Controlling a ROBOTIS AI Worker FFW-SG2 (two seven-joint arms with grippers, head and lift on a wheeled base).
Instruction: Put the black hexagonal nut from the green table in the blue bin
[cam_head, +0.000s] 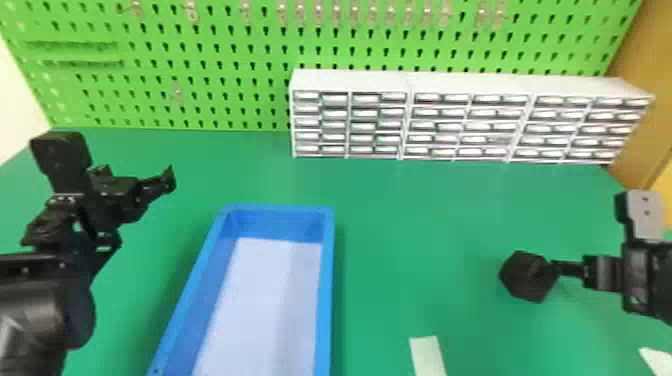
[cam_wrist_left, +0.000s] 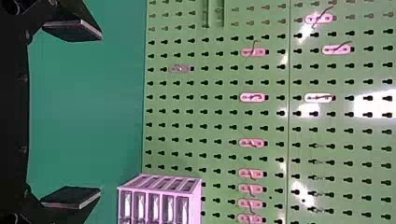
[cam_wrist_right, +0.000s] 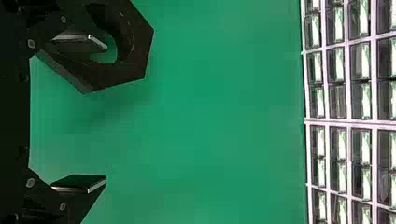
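The black hexagonal nut (cam_head: 525, 287) is at the right of the head view, at the tip of my right gripper (cam_head: 565, 268). In the right wrist view the nut (cam_wrist_right: 140, 44) overlaps one finger of the right gripper (cam_wrist_right: 106, 113), whose fingers stand wide apart. That finger shows across the nut's hole; whether it passes through, I cannot tell. The blue bin (cam_head: 327, 280) lies left of the nut on the green table (cam_head: 415, 240), with a pale bottom. My left gripper (cam_head: 167, 182) stays left of the bin; in the left wrist view the left gripper (cam_wrist_left: 101, 112) is open around nothing.
White drawer units (cam_head: 470, 120) stand along the table's back, before a green pegboard (cam_head: 210, 65). A pale strip (cam_head: 427, 355) lies right of the bin near the bottom edge, and another pale piece (cam_head: 657, 360) sits at the lower right corner.
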